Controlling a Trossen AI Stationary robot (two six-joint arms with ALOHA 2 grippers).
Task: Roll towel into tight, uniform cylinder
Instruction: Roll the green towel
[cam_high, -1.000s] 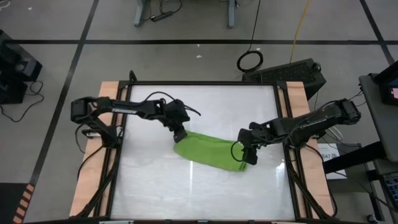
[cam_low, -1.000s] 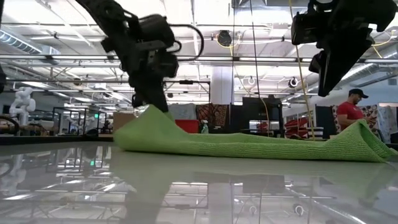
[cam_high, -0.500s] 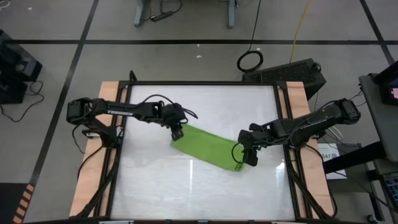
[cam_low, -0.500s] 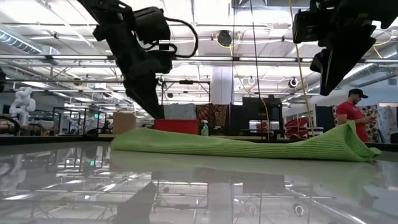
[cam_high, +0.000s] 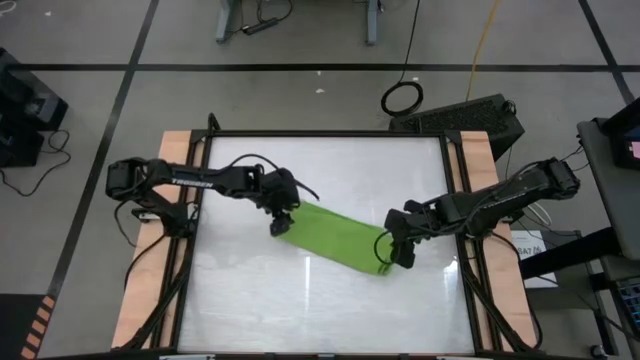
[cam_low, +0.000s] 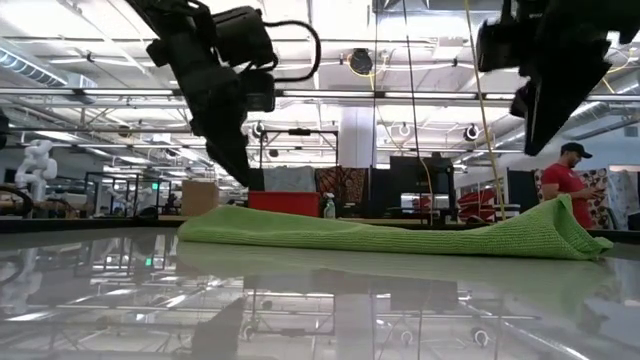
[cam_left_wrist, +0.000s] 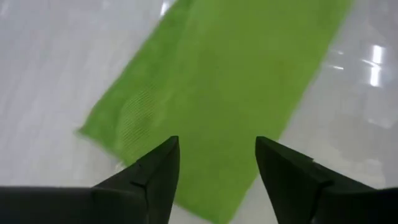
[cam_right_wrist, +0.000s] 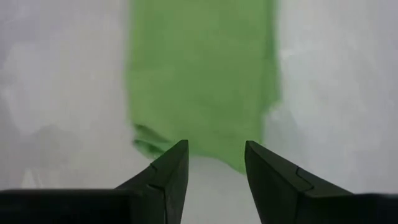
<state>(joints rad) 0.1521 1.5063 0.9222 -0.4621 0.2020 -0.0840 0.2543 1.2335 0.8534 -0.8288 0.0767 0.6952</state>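
Note:
The lime-green towel (cam_high: 335, 238) lies on the white table as a long, flat strip, slanting from its far-left end to its near-right end. In the low view the towel (cam_low: 400, 235) rests low, with a small hump at its right end (cam_low: 560, 222). My left gripper (cam_high: 280, 222) hangs open just above the towel's left end, its fingers (cam_left_wrist: 155, 174) apart over the cloth (cam_left_wrist: 224, 81). My right gripper (cam_high: 400, 255) hovers open above the right end, with the towel (cam_right_wrist: 199, 74) lying past its fingertips.
Wooden rails (cam_high: 170, 230) and a black frame border the table's left and right sides. Bare white tabletop (cam_high: 300, 310) lies toward the near edge. A person in a red shirt (cam_low: 565, 180) stands in the room behind the table.
My left gripper has opened and let go of the towel's left end. That end, held raised a second ago, has dropped onto the table, and the towel now lies as a narrower, flatter strip. The right end has stayed in place.

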